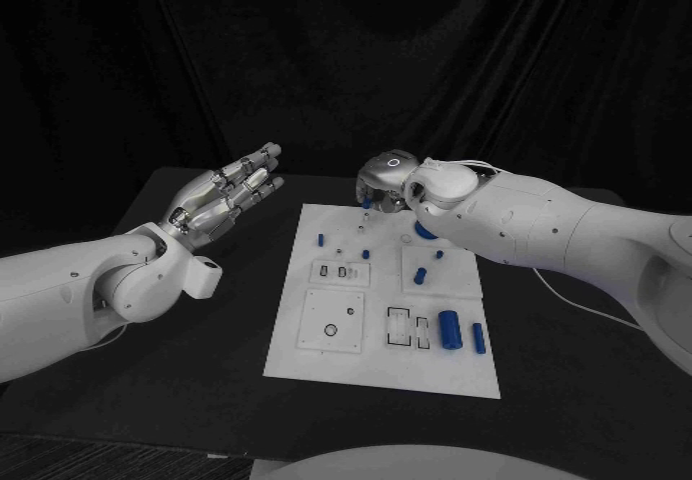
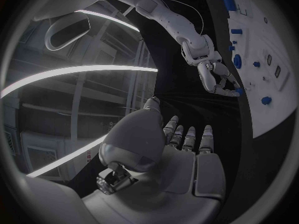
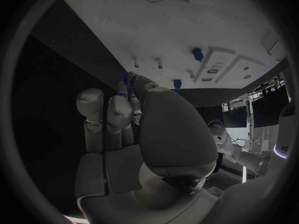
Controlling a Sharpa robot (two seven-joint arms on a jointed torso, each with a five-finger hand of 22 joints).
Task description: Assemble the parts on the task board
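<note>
Right hand (image 1: 387, 180) is over the far edge of the task board (image 1: 382, 355), fingers pointing down at it. In the right wrist view there's a small blue part (image 3: 127, 79) at the fingertips, pinched between thumb and a finger, just above the board's far edge; the left wrist view shows the same blue bit at the tips of that hand (image 2: 215, 77). So the right hand has a part clamped in its fingertips.

Left hand (image 1: 224, 195) is up off the table, well to the side of the board, palm open, fingers straight and spread a little, nothing in it. From its own wrist camera the fingers (image 2: 189, 137) stand out straight.

Beyond the right hand's fingertips, on the board, two thin pegs (image 3: 159, 63) stand side by side, and a blue piece (image 3: 197, 53) sits a little further along by the recessed pockets. Nearer the robot's side of the board, well away from either hand, a big blue cylinder (image 1: 450, 330) lies flat with a slimmer blue one (image 1: 479, 337) just beside it. A round blue part (image 1: 426, 230) shows just under the right wrist.
</note>
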